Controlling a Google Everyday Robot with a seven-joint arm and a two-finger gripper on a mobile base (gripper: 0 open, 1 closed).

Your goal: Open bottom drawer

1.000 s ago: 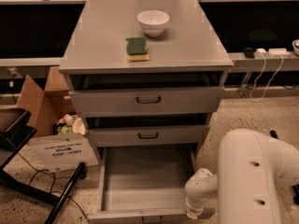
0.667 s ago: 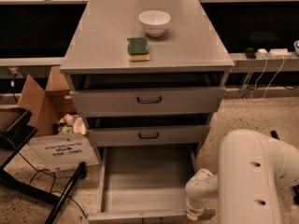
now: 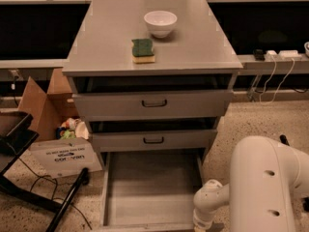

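The bottom drawer [image 3: 152, 187] of the grey metal cabinet [image 3: 154, 37] is pulled out towards me, and its plain grey inside is empty. Its front panel lies along the bottom edge of the view and its handle is hidden. My white arm [image 3: 263, 187] fills the lower right, with its wrist joint [image 3: 207, 211] next to the drawer's right front corner. My gripper is out of view below the bottom edge.
The top drawer [image 3: 154, 103] and the middle drawer [image 3: 153, 140] stand slightly out. A white bowl [image 3: 160, 23] and a green sponge [image 3: 143, 50] sit on the cabinet top. At the left are a cardboard box [image 3: 53, 129] and a black stand [image 3: 29, 178]. Cables [image 3: 275, 76] hang at the right.
The bottom drawer has come a little further out. My arm has moved very slightly; the bottom drawer is pulled out in all frames and the arm stays at the lower right.
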